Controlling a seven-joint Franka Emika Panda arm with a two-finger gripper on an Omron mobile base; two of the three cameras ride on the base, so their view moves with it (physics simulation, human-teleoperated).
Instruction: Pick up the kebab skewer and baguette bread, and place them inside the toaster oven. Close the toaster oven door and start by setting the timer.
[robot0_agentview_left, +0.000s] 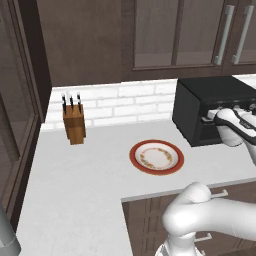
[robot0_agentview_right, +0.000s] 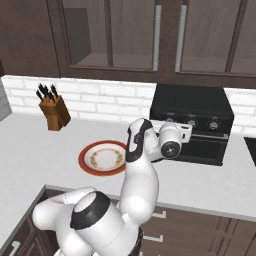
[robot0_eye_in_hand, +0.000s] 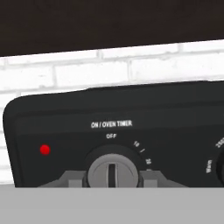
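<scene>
The black toaster oven (robot0_agentview_left: 200, 107) (robot0_agentview_right: 192, 107) stands on the counter against the white brick wall. Its door (robot0_agentview_right: 202, 146) stands upright against the oven's front. My gripper (robot0_eye_in_hand: 111, 178) (robot0_agentview_left: 212, 116) is at the control panel. Its two fingertips (robot0_eye_in_hand: 65, 178) press on either side of the round grey knob (robot0_eye_in_hand: 111, 168) labelled ON / OVEN TIMER. The knob's slot points straight up at OFF. A red light (robot0_eye_in_hand: 44, 149) glows to the knob's left. The kebab skewer and baguette bread are out of view.
A red-rimmed plate (robot0_agentview_left: 137, 150) (robot0_agentview_right: 85, 160) lies bare on the counter left of the oven. A brown knife block (robot0_agentview_left: 74, 122) (robot0_agentview_right: 55, 111) stands at the back left. Dark wall cabinets (robot0_agentview_right: 150, 35) hang above the oven.
</scene>
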